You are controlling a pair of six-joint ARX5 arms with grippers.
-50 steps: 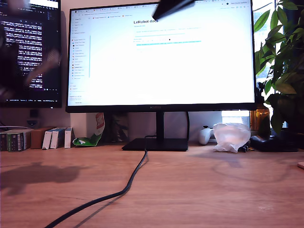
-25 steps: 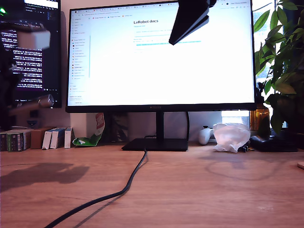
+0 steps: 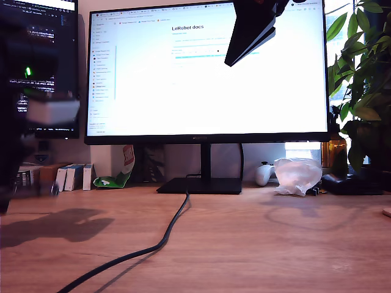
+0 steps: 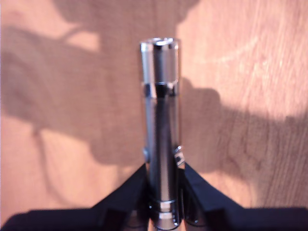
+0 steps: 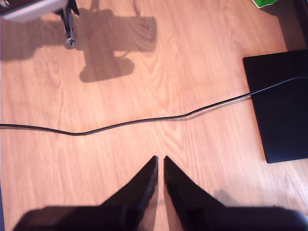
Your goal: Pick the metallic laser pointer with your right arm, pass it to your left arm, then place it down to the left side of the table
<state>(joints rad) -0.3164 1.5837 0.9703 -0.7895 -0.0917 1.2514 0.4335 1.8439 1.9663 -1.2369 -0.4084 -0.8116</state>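
The metallic laser pointer (image 4: 160,96) is a silver ribbed cylinder. It sticks out from between the black fingers of my first gripper (image 4: 163,166), which is shut on it, above the wood-grain table (image 4: 250,72). This first arm is a motion-blurred shape at the exterior view's left, with a white block (image 3: 52,112) and a green light (image 3: 27,71). The second wrist view shows the pointer (image 5: 70,30) held roughly level above the table. My second gripper (image 5: 160,161) is shut on nothing, high above the table (image 5: 144,72). In the exterior view it (image 3: 235,60) hangs before the monitor.
A black cable (image 3: 165,238) snakes across the table from the monitor's base (image 3: 201,185). Behind stand the large monitor (image 3: 208,73), a second screen (image 3: 43,61), small boxes (image 3: 49,178), a crumpled plastic bag (image 3: 297,175), a white controller (image 3: 264,174) and a plant (image 3: 363,91).
The first arm has dropped at the exterior view's left, its white block now much lower. The second arm has come into view at the top and lowered slightly.
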